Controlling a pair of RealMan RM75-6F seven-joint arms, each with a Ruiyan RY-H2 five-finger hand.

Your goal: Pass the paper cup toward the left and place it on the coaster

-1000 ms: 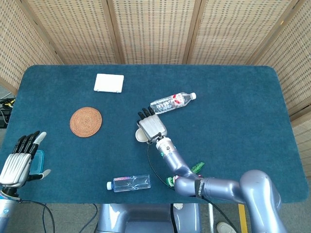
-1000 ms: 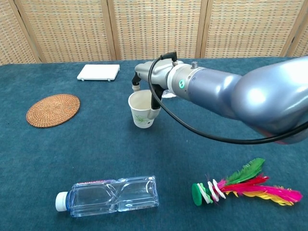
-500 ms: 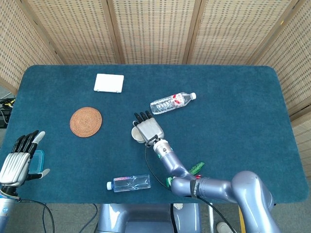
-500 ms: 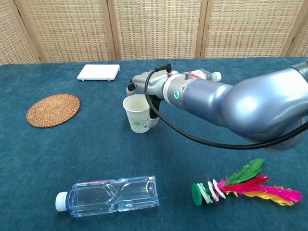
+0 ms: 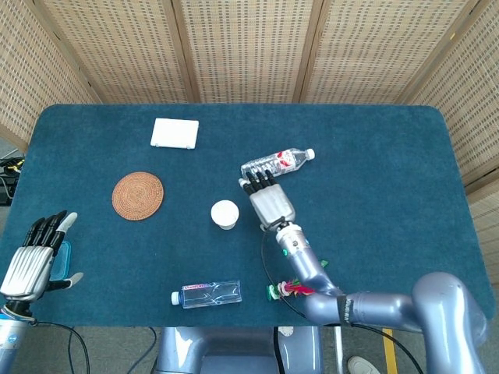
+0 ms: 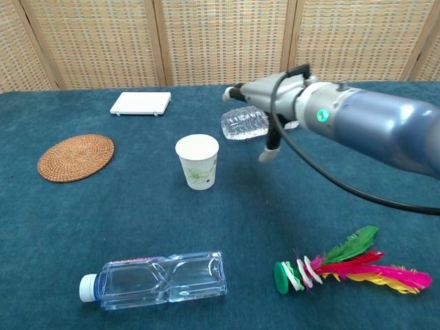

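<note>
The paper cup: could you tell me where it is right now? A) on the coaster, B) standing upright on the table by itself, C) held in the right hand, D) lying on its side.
B: the paper cup stands upright on the table, the right hand apart beside it and the coaster bare further left.

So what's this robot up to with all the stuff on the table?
It is meant to move a white paper cup to the round woven coaster. Right now the cup stands upright mid-table, untouched. The right hand is open beside it, near a lying clear water bottle. The left hand waits open at the table's left edge.
</note>
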